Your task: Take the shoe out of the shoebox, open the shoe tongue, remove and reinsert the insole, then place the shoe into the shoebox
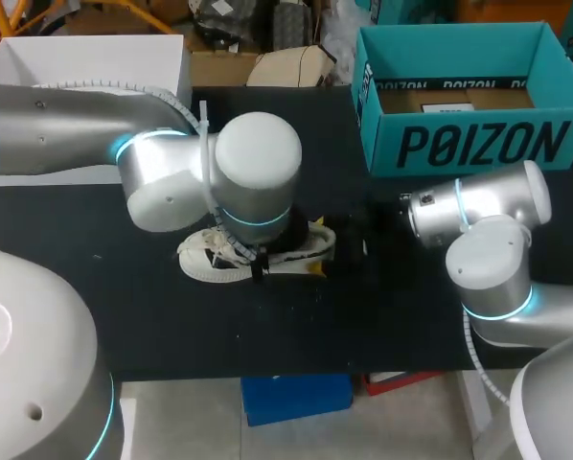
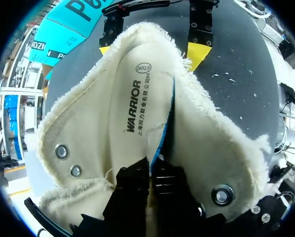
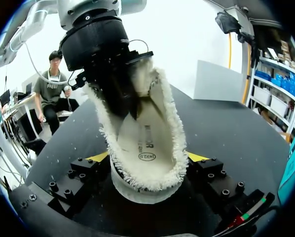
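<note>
A cream fleece-lined shoe point(image 1: 210, 259) lies on the black table, partly hidden under my left wrist point(image 1: 258, 172). In the left wrist view my left gripper point(image 2: 150, 180) reaches into the shoe point(image 2: 221, 148) and is shut on the edge of the insole point(image 2: 132, 98), whose blue underside shows where it lifts. My right gripper point(image 3: 148, 158) holds the heel of the shoe point(image 3: 169, 123), one yellow tip pressed against each side. The left wrist view shows that same right gripper point(image 2: 150, 52) at the far end of the shoe. The teal shoebox point(image 1: 459, 144) stands open at the back right.
A white box point(image 1: 85, 62) stands at the back left of the table point(image 1: 363, 316). My right arm's wrist point(image 1: 488, 259) sits on the right, just in front of the shoebox.
</note>
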Robot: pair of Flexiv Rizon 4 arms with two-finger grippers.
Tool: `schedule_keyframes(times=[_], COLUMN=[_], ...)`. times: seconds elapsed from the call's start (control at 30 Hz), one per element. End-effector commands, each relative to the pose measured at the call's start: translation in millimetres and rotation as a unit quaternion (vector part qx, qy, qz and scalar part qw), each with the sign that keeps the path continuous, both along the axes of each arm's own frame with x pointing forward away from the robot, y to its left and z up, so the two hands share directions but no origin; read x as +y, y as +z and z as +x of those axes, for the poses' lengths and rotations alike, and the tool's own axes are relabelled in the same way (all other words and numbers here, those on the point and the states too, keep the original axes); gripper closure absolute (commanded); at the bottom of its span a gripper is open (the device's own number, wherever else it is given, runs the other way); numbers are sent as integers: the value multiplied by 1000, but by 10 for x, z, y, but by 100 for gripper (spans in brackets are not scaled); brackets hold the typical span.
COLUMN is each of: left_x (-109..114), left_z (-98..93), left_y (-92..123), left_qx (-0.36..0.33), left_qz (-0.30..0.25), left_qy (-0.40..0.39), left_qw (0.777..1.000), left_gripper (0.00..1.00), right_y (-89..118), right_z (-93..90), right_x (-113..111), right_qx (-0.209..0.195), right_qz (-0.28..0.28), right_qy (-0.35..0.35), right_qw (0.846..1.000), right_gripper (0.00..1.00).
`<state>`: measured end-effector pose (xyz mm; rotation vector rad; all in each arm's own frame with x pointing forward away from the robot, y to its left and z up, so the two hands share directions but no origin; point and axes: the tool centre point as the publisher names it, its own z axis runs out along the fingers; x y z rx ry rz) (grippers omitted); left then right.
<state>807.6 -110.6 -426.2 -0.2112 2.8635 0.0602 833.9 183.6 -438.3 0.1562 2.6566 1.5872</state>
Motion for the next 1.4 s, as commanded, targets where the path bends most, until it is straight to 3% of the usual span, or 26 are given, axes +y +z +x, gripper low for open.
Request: schedule_keyframes(times=[0.03, 1.4], left_x=[140, -24], left_z=[-16, -43], left_y=[23, 346], left_qx=[11, 29], left_qz=[-36, -130], left_qy=[-13, -56], left_qw=[999, 990], left_gripper=[100, 100], right_y=[-32, -32], right_z=[28, 28], right_x=[-38, -38], right_qx=[1, 1], right_qz=[-2, -2], right_qy=[-1, -1], right_qw=[1000, 1000], right_gripper=[100, 100])
